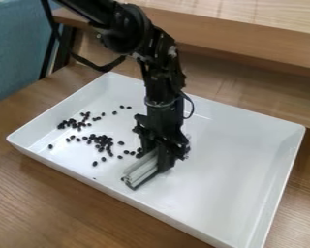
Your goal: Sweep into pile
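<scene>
The gripper (162,154) hangs down over the middle of a white tray (228,179), shut on a pale grey, ridged bar (142,170). The bar lies low against the tray floor, its near end pointing toward the tray's front wall. Dark beans (102,141) are scattered over the left half of the tray. Some cluster loosely near its left side, others left of the bar, and a few sit right beside the bar and gripper. The gripper and bar hide part of the tray floor behind them.
Raised walls run around the tray, which stands on a brown wooden table (47,198). Behind it is a wooden ledge (248,43). A blue surface (14,46) stands at the upper left, and a black cable (86,60) loops beside the arm.
</scene>
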`<state>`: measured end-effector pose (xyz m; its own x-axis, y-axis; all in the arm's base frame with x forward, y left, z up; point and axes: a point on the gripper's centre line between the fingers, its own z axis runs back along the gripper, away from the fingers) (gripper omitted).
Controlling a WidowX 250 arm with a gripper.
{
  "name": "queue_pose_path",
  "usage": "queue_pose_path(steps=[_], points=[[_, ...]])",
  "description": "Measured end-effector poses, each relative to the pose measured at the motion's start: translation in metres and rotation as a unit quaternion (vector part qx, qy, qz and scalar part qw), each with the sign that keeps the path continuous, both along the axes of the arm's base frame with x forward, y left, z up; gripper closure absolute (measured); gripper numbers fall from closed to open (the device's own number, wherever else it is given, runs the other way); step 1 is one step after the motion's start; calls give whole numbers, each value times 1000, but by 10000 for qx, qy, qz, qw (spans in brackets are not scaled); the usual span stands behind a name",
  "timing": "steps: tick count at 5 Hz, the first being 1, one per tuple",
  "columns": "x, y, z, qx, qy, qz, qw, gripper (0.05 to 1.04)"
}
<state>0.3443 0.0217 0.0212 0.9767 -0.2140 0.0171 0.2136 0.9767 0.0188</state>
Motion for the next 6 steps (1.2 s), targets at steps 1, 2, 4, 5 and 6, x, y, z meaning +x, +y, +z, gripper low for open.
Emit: queue_pose_path(steps=[1,2,4,5,6], points=[[6,10,0,121,-71,68,9999,685],[12,21,-1,194,-142,172,9996,685],[13,52,-3,249,-407,564,9973,685],[10,70,-4,269,-445,824,9952,685],[0,95,-4,283,-427,1158,9920,685]])
